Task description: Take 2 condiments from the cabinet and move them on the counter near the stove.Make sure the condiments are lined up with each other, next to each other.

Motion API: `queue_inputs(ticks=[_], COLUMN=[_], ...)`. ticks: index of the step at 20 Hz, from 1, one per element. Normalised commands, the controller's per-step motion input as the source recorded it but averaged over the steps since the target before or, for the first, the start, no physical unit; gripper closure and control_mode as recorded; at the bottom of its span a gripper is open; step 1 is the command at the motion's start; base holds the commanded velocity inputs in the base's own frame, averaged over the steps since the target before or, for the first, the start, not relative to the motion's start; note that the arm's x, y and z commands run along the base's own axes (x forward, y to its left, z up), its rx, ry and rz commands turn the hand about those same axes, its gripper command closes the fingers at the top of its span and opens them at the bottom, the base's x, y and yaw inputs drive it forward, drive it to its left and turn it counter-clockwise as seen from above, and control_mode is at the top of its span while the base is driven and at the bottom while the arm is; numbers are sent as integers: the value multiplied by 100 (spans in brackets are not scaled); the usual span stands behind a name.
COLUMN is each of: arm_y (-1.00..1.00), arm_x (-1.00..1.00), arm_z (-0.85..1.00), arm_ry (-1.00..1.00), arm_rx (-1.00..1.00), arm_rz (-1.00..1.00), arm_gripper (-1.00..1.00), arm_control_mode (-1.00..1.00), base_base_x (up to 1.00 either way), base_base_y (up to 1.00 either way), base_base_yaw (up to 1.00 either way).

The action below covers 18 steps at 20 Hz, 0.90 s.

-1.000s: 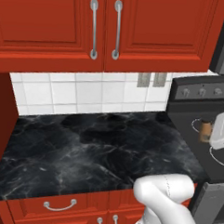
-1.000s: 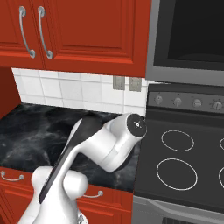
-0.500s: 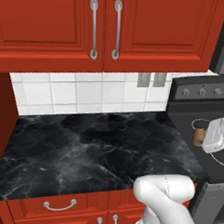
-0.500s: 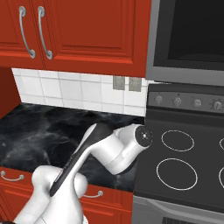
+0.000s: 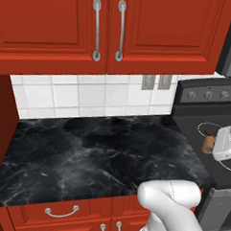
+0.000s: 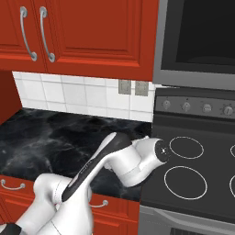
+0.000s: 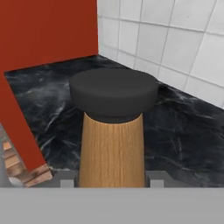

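- Hand view: you look straight at a wooden mill (image 7: 112,148) with a dark cap, standing upright between the two finger tips at the bottom edge. Behind it lie the black marble counter (image 7: 183,131), the white tiled wall (image 7: 175,39) and a red side panel (image 7: 43,30).
- The finger tips (image 7: 66,183) sit tight against either side of the mill's base, only as far apart as the wood is wide. You have the mill clamped.
- Left base view: the gripper (image 5: 216,144) shows as a white block at the right edge, over the stove (image 5: 203,122), with the brown mill (image 5: 208,143) poking out on its left side. This view places the mill above the stove top near a white burner ring, just right of the counter (image 5: 96,150). Whether the mill touches the stove surface you cannot tell.
- Right base view: the arm (image 6: 124,160) reaches across from the lower left, its wrist over the seam between the counter (image 6: 55,137) and the stove (image 6: 193,174). The arm's own bulk covers the fingers and the mill here.
- This view also gives you the four-ring layout of the stove, the knob row, and the microwave (image 6: 197,41) above it.
- In both base views the cabinet (image 5: 107,30) doors above the counter are shut, silver handles side by side.
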Motion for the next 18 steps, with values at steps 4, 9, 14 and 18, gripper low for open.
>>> queue_inputs(ticks=[4, 9, 14, 18], arm_y=[-5, -1, -2, -9], arm_x=[17, 16, 21, 14], arm_z=[-34, -38, -37, -41], arm_ry=[0, 0, 0, 0], arm_rx=[2, 6, 4, 0], arm_rz=[10, 14, 12, 7], arm_gripper=[100, 100, 100, 100], arm_control_mode=[-100, -100, -100, -100], base_base_x=[0, 0, 0, 0], base_base_y=[0, 0, 0, 0], base_base_yaw=[0, 0, 0, 0])
